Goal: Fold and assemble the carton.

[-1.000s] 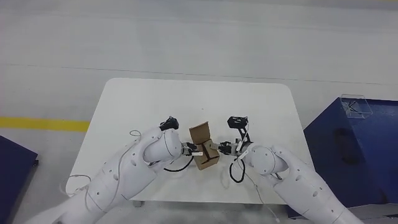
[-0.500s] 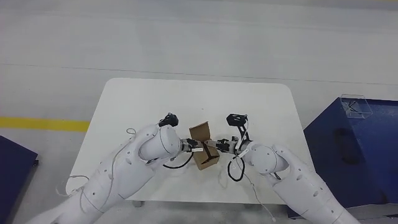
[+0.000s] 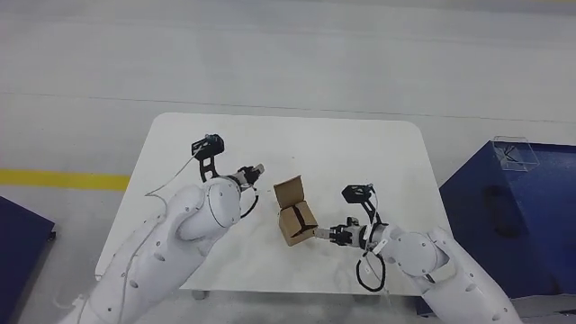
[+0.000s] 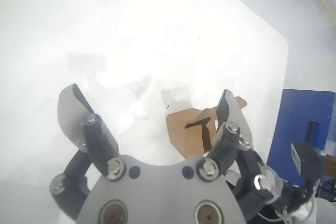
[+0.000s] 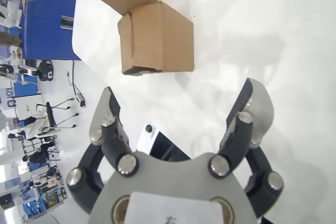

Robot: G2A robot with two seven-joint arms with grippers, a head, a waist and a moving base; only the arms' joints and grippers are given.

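A small brown carton (image 3: 296,217) stands on the white table (image 3: 360,153), its body folded into a box and one flap (image 3: 288,190) sticking up. My left gripper (image 3: 256,170) hovers to the carton's left, apart from it, open and empty; the left wrist view shows the carton (image 4: 193,130) beyond one of the gripper's fingertips (image 4: 227,101). My right gripper (image 3: 326,233) sits just right of the carton near the table's front, open, a short gap from the box. In the right wrist view the carton (image 5: 157,38) lies ahead of the open gripper (image 5: 181,96).
A blue cabinet (image 3: 522,225) stands off the table's right side with a clear box (image 3: 515,153) on top. The table's front edge (image 3: 297,290) runs close behind the right gripper. Yellow floor lines (image 3: 63,178) run past the table.
Both grippers have let go of the carton and drawn back: the left arm up and to the left, the right arm toward the front right. The carton now stands free on the table.
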